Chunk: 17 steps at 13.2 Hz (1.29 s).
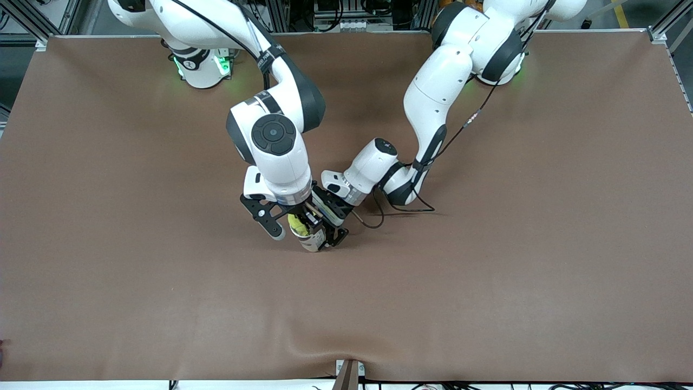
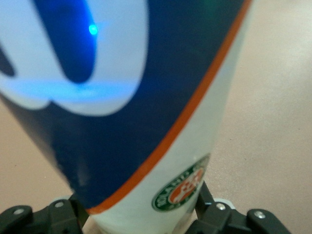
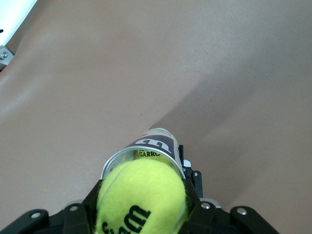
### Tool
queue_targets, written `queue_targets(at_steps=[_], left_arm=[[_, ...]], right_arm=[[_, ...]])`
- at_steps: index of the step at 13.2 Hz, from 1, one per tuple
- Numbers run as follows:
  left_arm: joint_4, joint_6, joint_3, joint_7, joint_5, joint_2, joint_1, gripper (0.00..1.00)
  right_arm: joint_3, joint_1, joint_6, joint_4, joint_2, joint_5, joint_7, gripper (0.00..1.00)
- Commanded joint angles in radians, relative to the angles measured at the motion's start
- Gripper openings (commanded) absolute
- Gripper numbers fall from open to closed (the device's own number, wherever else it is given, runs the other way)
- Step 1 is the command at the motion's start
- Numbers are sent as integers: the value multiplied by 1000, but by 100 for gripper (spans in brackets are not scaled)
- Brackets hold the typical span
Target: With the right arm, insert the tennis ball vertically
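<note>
Figure. Two arms meet over one can near the middle of the table (image 1: 541, 271).

Right arm (image 1: 273, 141): it comes from its base at the top of the front view, toward 11 o'clock from the can, and folds at the elbow so that the forearm drops almost straight down, with the wrist pointing at the table. The right gripper (image 1: 299, 222) hangs directly over the can's mouth, fingers pressed onto the ball (image 3: 141, 197). In the right wrist view, the yellow ball fills the space between the black fingers (image 3: 84, 214) and sits at the can's open rim, with black lettering on its near face. Whether the ball has passed the rim cannot be told.

Can (image 1: 312, 238): a clear tube with a dark blue and white label, an orange stripe and a round green badge. The label fills most of the left wrist view (image 2: 146, 122). In the right wrist view the can (image 3: 153, 144) stands upright on the table, mouth up, with its base resting on the brown surface.

Left arm (image 1: 433, 103): it comes from its base toward 1 o'clock from the can, bends low, and lays its forearm nearly level above the table, reaching in from the can's 2 o'clock side. The left gripper (image 1: 330, 230) clasps the can's wall from the side, one finger on each flank, holding it steady.
</note>
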<state>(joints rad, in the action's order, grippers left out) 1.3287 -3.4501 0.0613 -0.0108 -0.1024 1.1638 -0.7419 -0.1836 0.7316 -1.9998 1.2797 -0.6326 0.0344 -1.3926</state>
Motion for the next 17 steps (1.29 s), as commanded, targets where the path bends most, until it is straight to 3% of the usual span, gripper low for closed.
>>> queue_targets(at_steps=[1,7,8,9,12,17], left_arm=[[-34,-11,-12,-6,24,22,-14,85],[-33,-11,-12,-6,24,22,-14,86],[-33,-11,-12,-6,24,22,-14,87],[-33,-11,-12,-6,24,22,-14,97],[-31,-9,-12,-6,32,14,-14,100],[9,25,-11,-8,61,-30,-10,100]], right_arm=[[-7,0,1,-39,-24,-16,-23,100],[-7,2,27,-39,-15,-14,-17,100],[-8,-1,76,-42,-10,-13,-14,100],[-11,-6,137,-42,-1,-13,-5,100],[-10,-50,200,-37,91,-5,143,100],[-10,-167,436,-31,211,2,423,100]])
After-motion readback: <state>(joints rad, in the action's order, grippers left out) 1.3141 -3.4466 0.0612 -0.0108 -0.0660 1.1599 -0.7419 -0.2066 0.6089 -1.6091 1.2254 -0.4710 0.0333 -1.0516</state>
